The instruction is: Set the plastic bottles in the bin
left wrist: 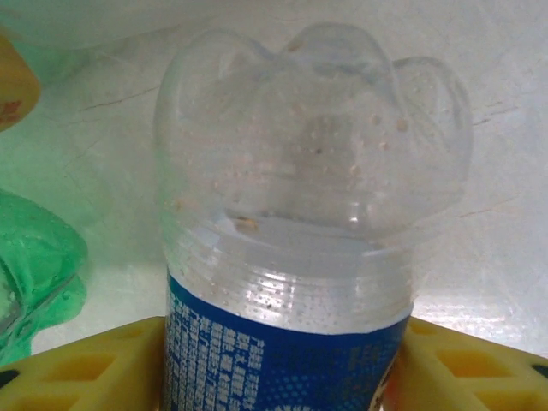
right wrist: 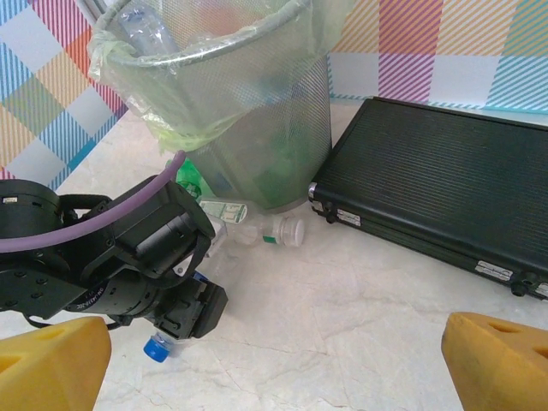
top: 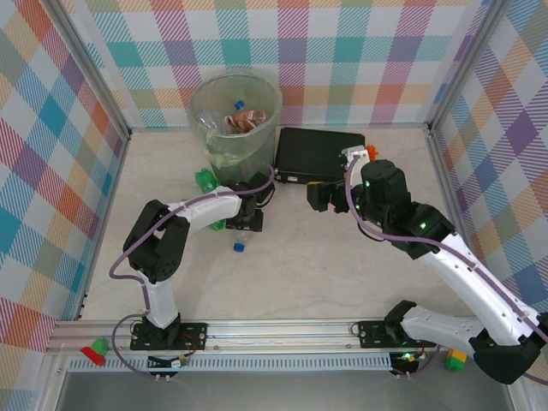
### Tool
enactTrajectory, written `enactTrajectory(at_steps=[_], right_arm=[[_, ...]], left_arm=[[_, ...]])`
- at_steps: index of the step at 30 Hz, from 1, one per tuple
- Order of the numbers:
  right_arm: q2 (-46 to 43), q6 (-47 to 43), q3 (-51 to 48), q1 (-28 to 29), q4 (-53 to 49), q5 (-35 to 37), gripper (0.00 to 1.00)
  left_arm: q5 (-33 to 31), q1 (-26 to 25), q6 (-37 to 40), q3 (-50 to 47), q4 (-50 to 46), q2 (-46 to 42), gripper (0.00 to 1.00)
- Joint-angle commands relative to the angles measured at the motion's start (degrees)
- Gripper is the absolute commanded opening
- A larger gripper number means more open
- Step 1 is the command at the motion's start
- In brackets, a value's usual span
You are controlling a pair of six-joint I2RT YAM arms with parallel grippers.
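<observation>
A pale, marble-patterned tabletop (top: 342, 274) fills the middle of the overhead view, faintly scratched and glossy. Cloth walls (top: 360, 51) in pastel plaid close it in at left, right and top, held by silver metal posts. A slotted metal rail (top: 282, 330) runs along the bottom of the frame, where both arm bases are bolted.

The bin (top: 235, 120), a mesh basket with a pale green liner, stands at upper centre-left against the back wall, with several bottles (top: 244, 118) already inside. A flat black case (top: 321, 154) lies just to its right.

Below the bin, the left claw (left wrist: 282, 368) grips a clear bottle (left wrist: 308, 171) with a blue label, its yellow fingers (left wrist: 86, 368) pressed to either side. The bottle's blue cap (top: 239, 247) points toward the bottom of the frame. A green bottle (left wrist: 34, 274) lies just beside it, at the left edge of the wrist view. Another small clear bottle (right wrist: 265, 229) lies at the bin's foot.

The right claw (right wrist: 274, 368) hangs spread wide and holds nothing, right of centre near the case.
</observation>
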Motion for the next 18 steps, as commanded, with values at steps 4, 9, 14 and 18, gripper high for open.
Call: enactTrajectory(at_steps=[4, 9, 14, 18], right_arm=[[-2.95, 1.45, -2.00, -0.41, 0.54, -1.18, 0.99], [-3.31, 2.17, -2.32, -0.41, 1.12, -2.05, 0.99], [-3.15, 1.50, -1.67, -0.43, 2.13, -3.38, 0.99], [-2.80, 1.26, -1.16, -0.41, 4.43, -5.85, 0.99]], left_arm=[[0.20, -2.51, -0.72, 1.86, -2.37, -3.10, 0.56], [0.20, -3.83, -2.37, 3.61, -4.27, -8.29, 0.55], [-0.40, -4.46, -3.00, 8.93, -6.99, -13.75, 0.54], [-1.48, -4.46, -2.13, 15.68, -9.28, -16.59, 0.53]])
